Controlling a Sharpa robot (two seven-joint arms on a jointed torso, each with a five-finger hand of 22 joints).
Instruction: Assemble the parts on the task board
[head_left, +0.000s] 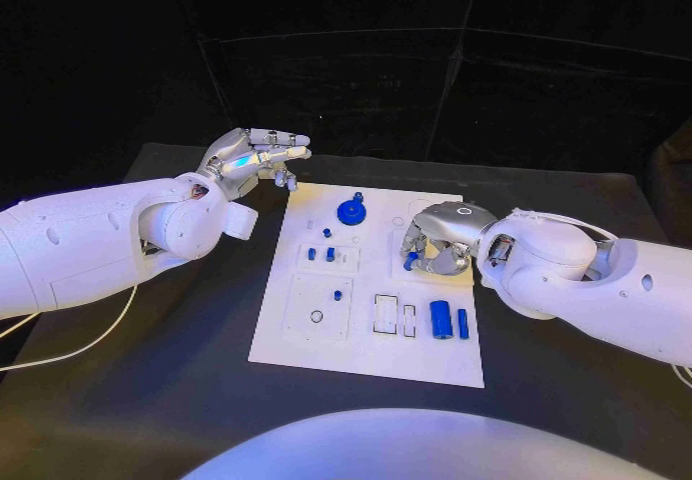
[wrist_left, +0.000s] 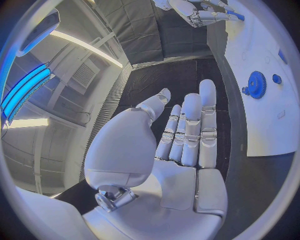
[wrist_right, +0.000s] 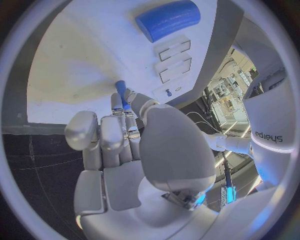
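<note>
Pinching a small blue peg (wrist_right: 120, 89) over the task board (head_left: 433, 355) — right hand (head_left: 437, 243); left hand (head_left: 253, 155) holding nothing, fingers extended. "sharpa" readable on an arm.

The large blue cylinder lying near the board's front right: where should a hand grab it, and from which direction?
Judging by its pose, grip the large blue cylinder across its round sides at mid-length, coming straight down from above. It lies flat on the task board, long axis running front to back, with a thinner blue pin close alongside on its right, so keep the fingers narrow there. The right hand is nearer but already pinches a small blue part.
</note>
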